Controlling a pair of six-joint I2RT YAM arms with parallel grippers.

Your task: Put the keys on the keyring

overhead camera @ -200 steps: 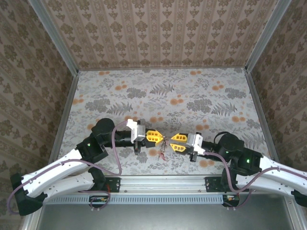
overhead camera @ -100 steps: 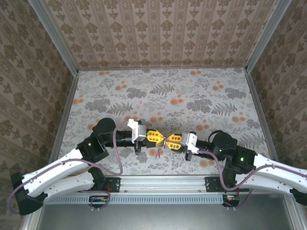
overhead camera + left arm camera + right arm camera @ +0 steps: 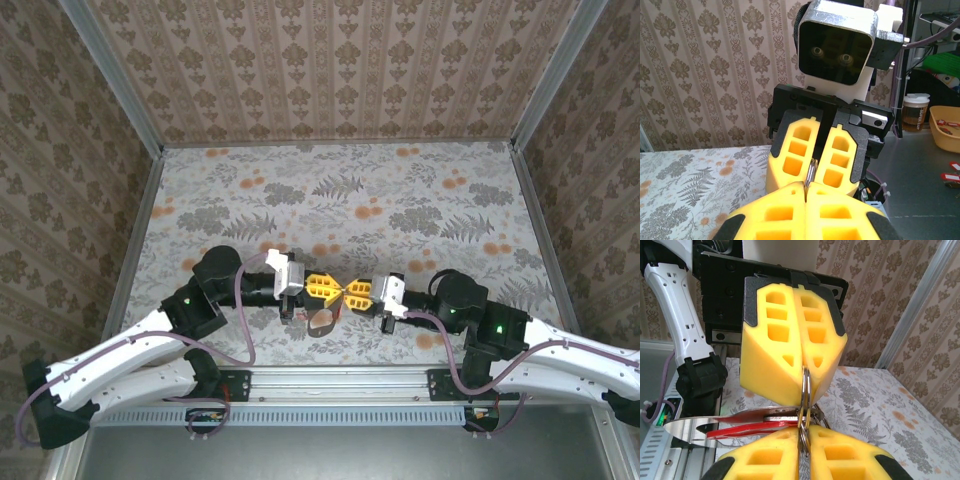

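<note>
The right gripper has its 2 yellow fingers pressed together on the keyring, a thin metal loop seen edge-on. Facing it from the left, the left gripper pinches the opposite end of the same loop, its 2 fingers likewise closed. The keys, red plastic with a bright metal blade, jut flat from the loop toward the near rail. The flowered table spreads on the far side.

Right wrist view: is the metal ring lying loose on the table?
No, the metal ring is pinched between the shut fingers of the left tool and the right tool, raised above the table.
</note>
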